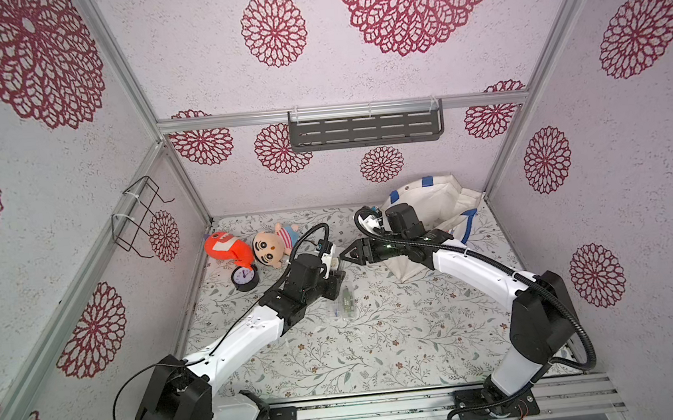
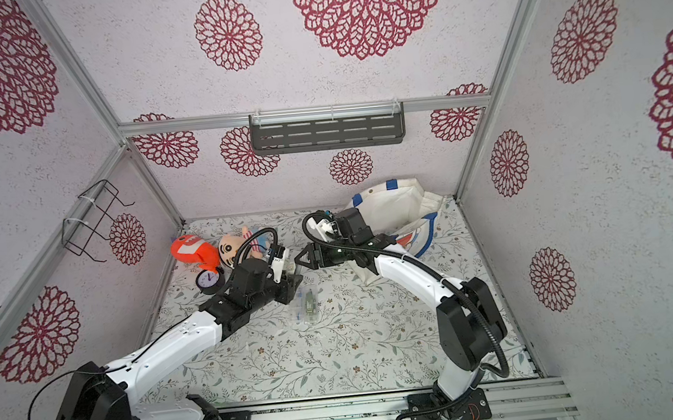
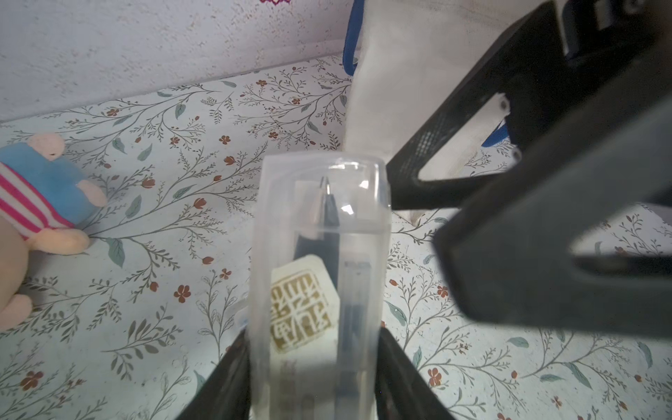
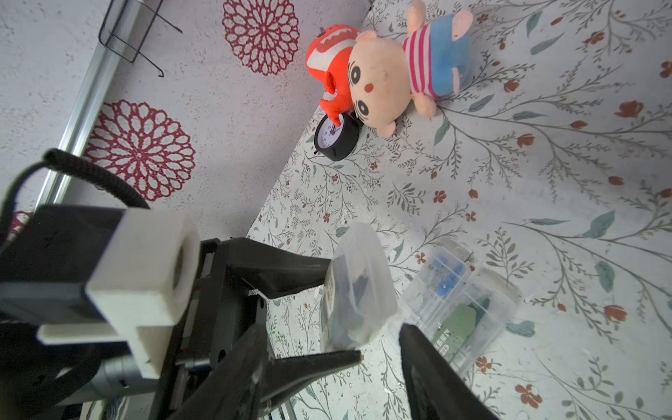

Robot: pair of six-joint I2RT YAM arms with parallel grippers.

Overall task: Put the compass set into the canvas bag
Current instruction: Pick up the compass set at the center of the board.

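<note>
Gripping compass set (image 3: 320,236) (clear case) with left gripper (image 3: 314,367), mid-table, outside canvas bag (image 1: 442,206) slumped at far-right corner. Holding right gripper (image 4: 382,342) released, empty, just beside case. Second clear case (image 1: 343,306) flat on table (image 1: 400,338) nearby.

right end effector (image 1: 347,255) bars way to canvas bag (image 1: 442,201) (front mat (image 1: 380,352) free)

The canvas bag (image 1: 442,206) is cream-white with blue handles; the tablecloth (image 1: 400,338) is white with grey-green sprigs and rust-red blossoms; the walls (image 1: 335,74) are pale lilac with crimson rosettes; the plush doll (image 1: 269,248) wears pink-white stripes and blue; the clear compass case (image 3: 320,236) has a gold-and-white label
</note>
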